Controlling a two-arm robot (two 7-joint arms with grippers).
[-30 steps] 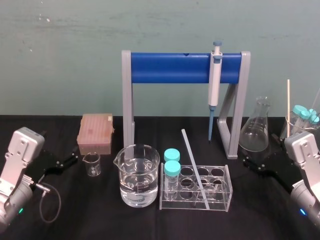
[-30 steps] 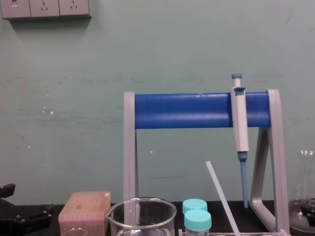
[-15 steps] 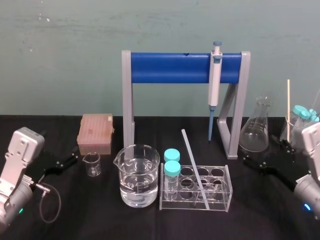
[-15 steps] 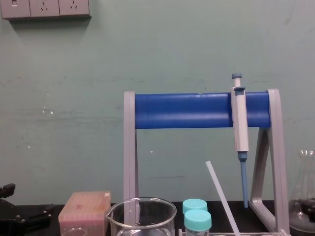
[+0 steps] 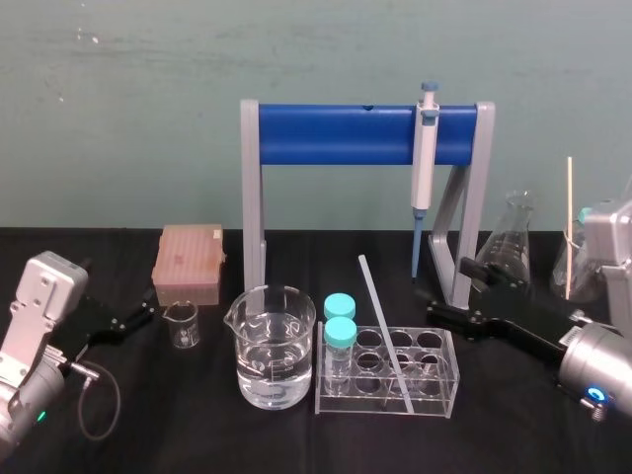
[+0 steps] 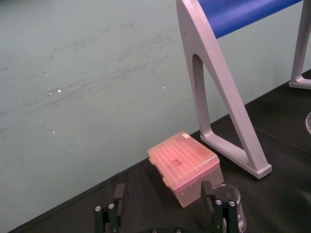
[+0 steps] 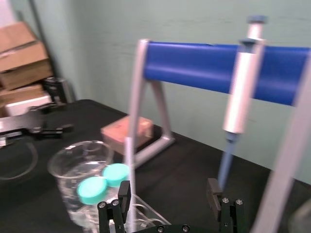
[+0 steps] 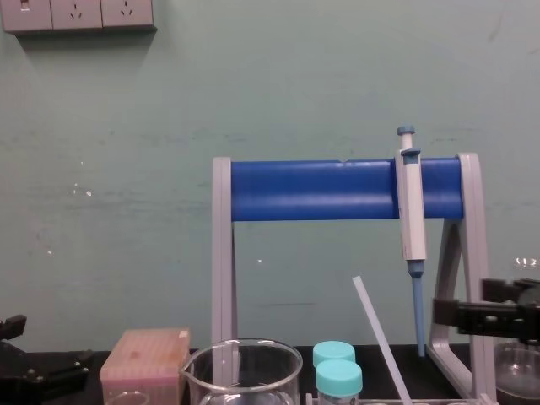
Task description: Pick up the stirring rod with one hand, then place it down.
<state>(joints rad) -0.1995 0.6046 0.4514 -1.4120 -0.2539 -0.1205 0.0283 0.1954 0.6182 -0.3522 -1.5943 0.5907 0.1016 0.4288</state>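
The stirring rod (image 5: 383, 326) is a thin translucent-white stick leaning in the clear tube rack (image 5: 446, 400), its top tilted back and left. It also rises to the right of the teal caps in the chest view (image 8: 379, 337). My right gripper (image 5: 446, 289) hovers open just right of the rod, in front of the stand's right leg, holding nothing. In the right wrist view the open gripper (image 7: 168, 192) has the blurred rod (image 7: 130, 170) just beyond one finger, apart from it. My left gripper (image 5: 148, 308) rests open at the far left, and its wrist view (image 6: 164, 194) shows nothing between its fingers.
A blue-barred stand (image 5: 336, 135) holds a hanging pipette (image 5: 425, 168). In front stand a water beaker (image 5: 273, 346), two teal-capped tubes (image 5: 340, 321), a small beaker (image 5: 182, 323) and a pink tip box (image 5: 189, 262). A flask (image 5: 513, 247) and wooden stick (image 5: 569, 222) stand at the right.
My right arm has swung left from the right edge, bringing its open gripper close to the rack and rod. The rod and left arm have not moved.
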